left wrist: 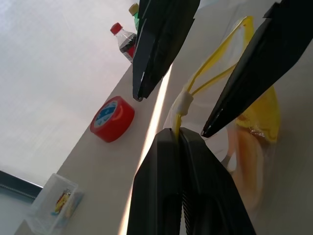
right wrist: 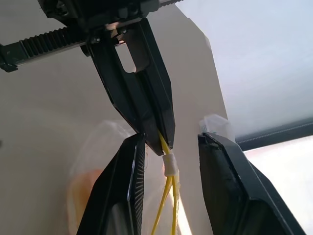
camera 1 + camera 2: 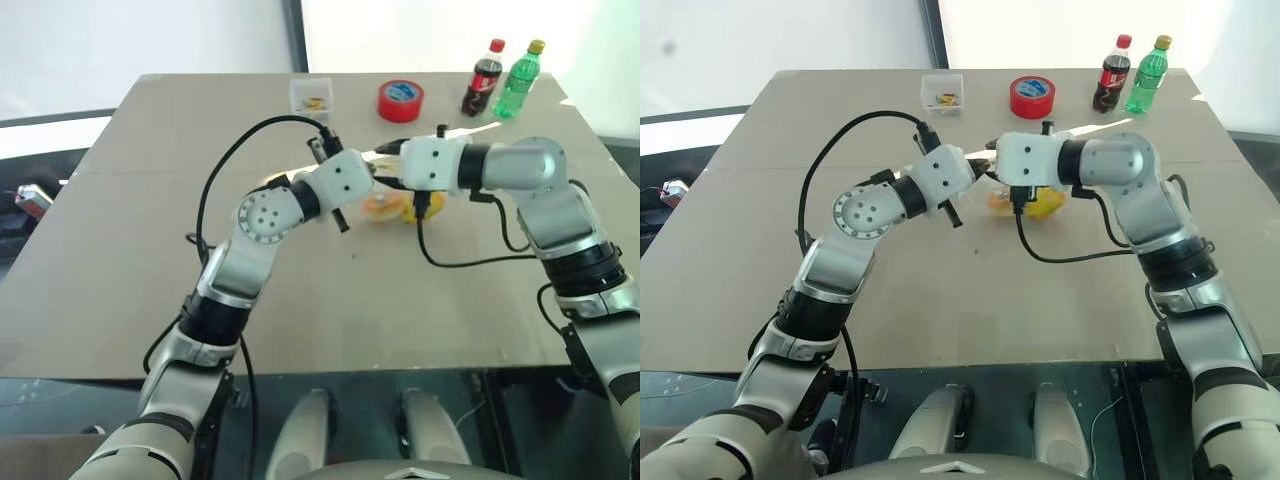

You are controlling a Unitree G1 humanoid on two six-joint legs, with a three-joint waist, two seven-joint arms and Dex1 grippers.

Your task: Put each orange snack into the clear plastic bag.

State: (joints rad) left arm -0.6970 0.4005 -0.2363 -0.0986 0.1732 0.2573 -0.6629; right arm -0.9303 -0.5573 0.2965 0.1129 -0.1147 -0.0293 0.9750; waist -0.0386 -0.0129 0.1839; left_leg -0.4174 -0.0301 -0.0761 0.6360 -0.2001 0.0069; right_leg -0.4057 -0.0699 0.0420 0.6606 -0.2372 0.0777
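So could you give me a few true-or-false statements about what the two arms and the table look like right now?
1. The left gripper has its fingers shut on the clear plastic bag's yellow strip. True.
2. The right gripper's fingers are clamped shut. False: they stand open either side of the strip.
3. The red tape roll lies inside the bag. False: it sits on the table, far side.
4. Two bottles stand upright. True.

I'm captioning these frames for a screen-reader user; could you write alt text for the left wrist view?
The left gripper is shut on the yellow zip strip of the clear plastic bag, with the right gripper open astride that strip. An orange snack shows through the bag; a red tape roll, two bottles and a small clear box stand beyond.
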